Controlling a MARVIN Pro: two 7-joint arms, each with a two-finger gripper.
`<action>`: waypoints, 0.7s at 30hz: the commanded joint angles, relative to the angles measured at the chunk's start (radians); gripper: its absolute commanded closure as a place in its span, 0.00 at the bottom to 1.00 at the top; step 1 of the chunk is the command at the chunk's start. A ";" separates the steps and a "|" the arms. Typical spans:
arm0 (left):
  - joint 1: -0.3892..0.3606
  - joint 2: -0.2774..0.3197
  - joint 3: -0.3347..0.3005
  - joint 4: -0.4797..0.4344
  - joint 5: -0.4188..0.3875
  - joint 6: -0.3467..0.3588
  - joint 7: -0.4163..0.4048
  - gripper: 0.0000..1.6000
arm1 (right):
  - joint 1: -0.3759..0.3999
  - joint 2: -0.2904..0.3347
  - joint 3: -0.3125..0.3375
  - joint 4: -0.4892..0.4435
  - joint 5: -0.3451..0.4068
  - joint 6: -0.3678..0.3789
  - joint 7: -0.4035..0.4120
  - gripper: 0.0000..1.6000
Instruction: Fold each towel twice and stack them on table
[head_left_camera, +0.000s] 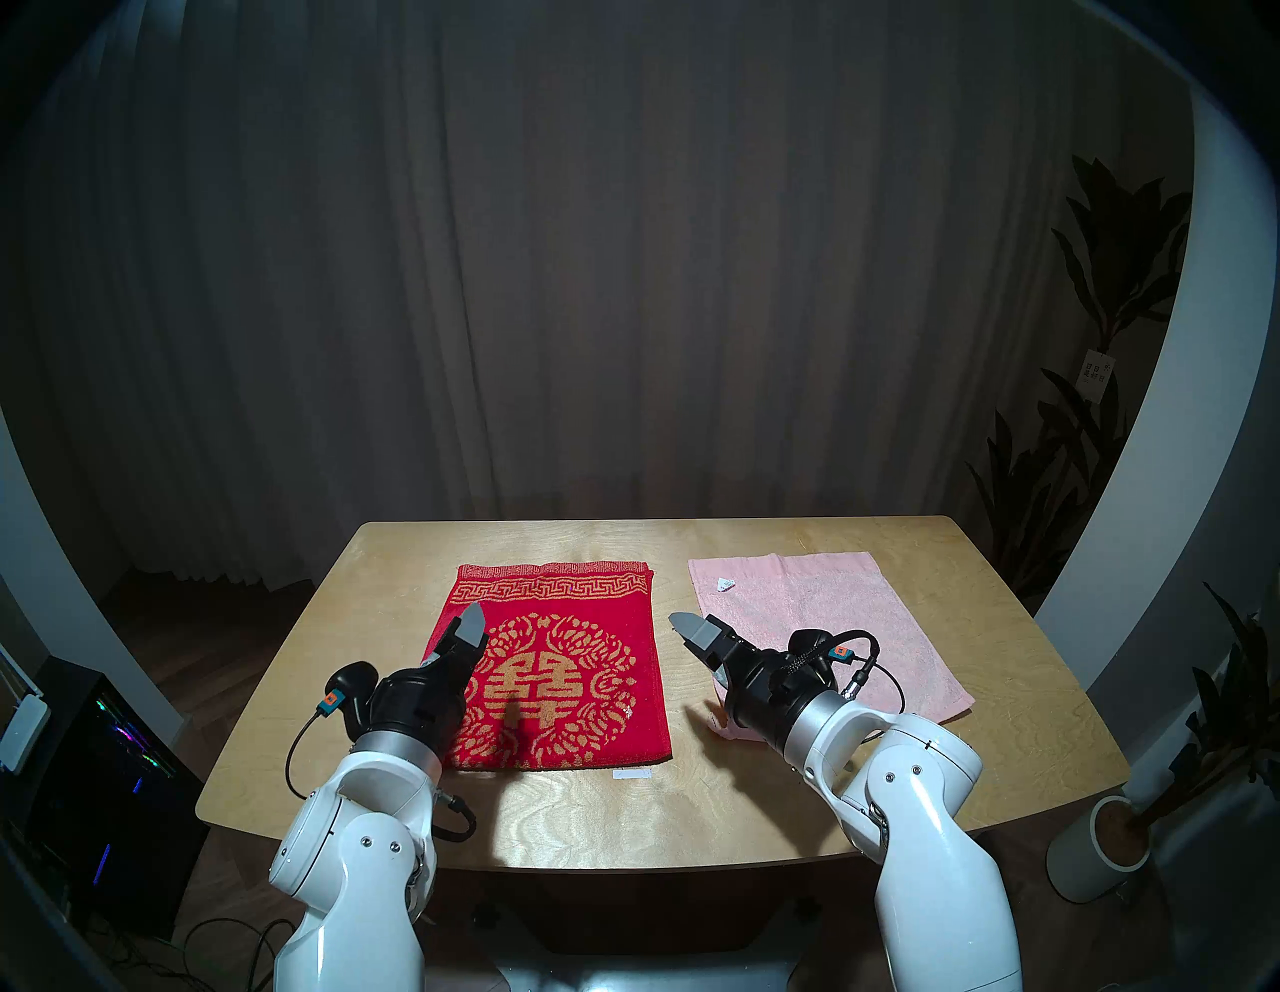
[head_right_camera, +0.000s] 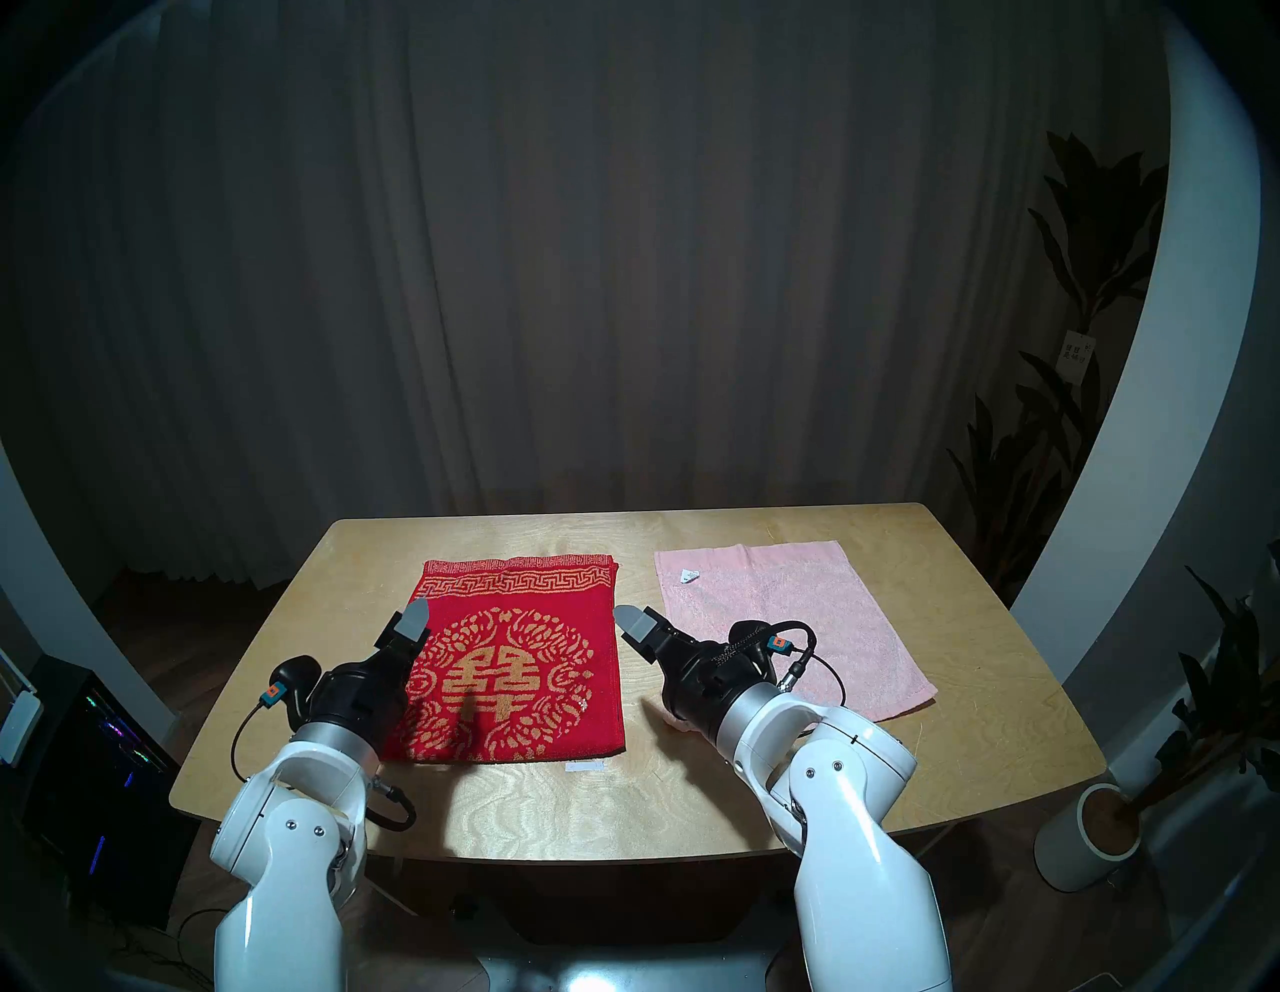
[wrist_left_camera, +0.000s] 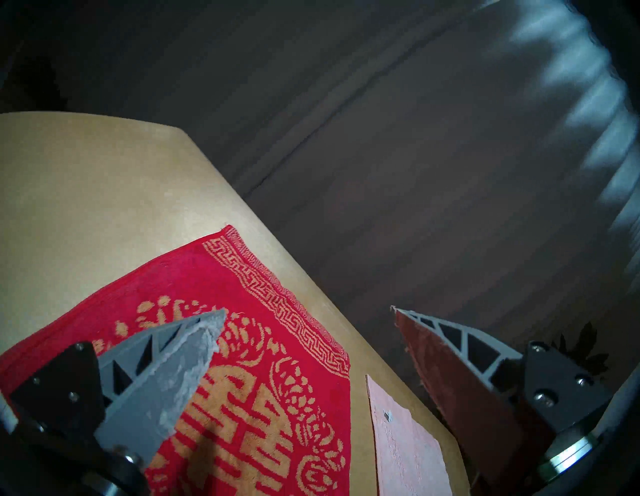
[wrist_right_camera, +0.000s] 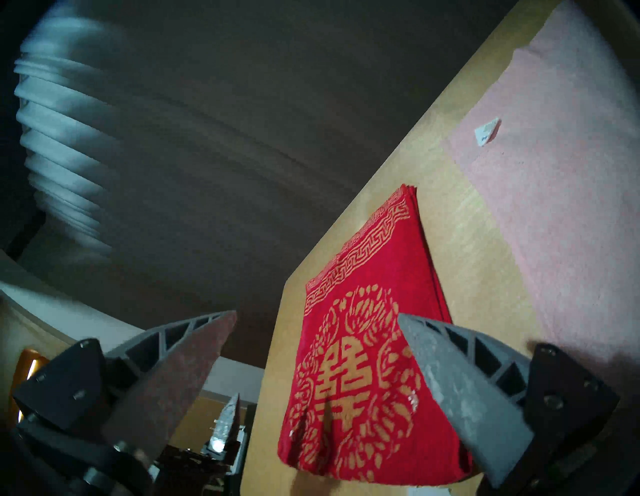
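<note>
Your left gripper (head_left_camera: 463, 634) hangs with its 2 fingers spread wide and nothing between them, above the left part of the red towel (head_left_camera: 554, 665). Your right gripper (head_left_camera: 699, 641) is likewise spread and empty, over the bare strip of table (head_left_camera: 415, 554) between the red towel and the pink towel (head_left_camera: 824, 623).

The red towel already looks folded at least once: layered edges show along its right side in the right wrist view. So the step in hand is probably its next fold, though the frames cannot confirm the count. To do it well, bring both grippers down to 2 corners of 1 edge, pinch every layer together, lift only enough to clear the cloth, and lay that edge square on the opposite one.

The red towel lies flat near the table's middle, its gold key-pattern band at the far edge and a round gold medallion in the centre. The pink towel lies just beside it to the right, apart from it, spread flat, with a small white tag (head_left_camera: 725, 584) near its far left corner.
</note>
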 joint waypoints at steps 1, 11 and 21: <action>0.062 -0.028 -0.015 -0.051 -0.093 0.026 0.015 0.00 | -0.013 -0.004 0.015 -0.009 0.126 0.040 -0.027 0.00; 0.105 -0.051 -0.040 -0.096 -0.322 0.104 0.047 0.00 | -0.029 -0.015 0.054 -0.030 0.277 0.083 -0.162 0.00; 0.103 -0.067 -0.073 -0.105 -0.471 0.177 0.111 0.00 | -0.046 -0.013 0.051 -0.052 0.501 0.044 -0.335 0.00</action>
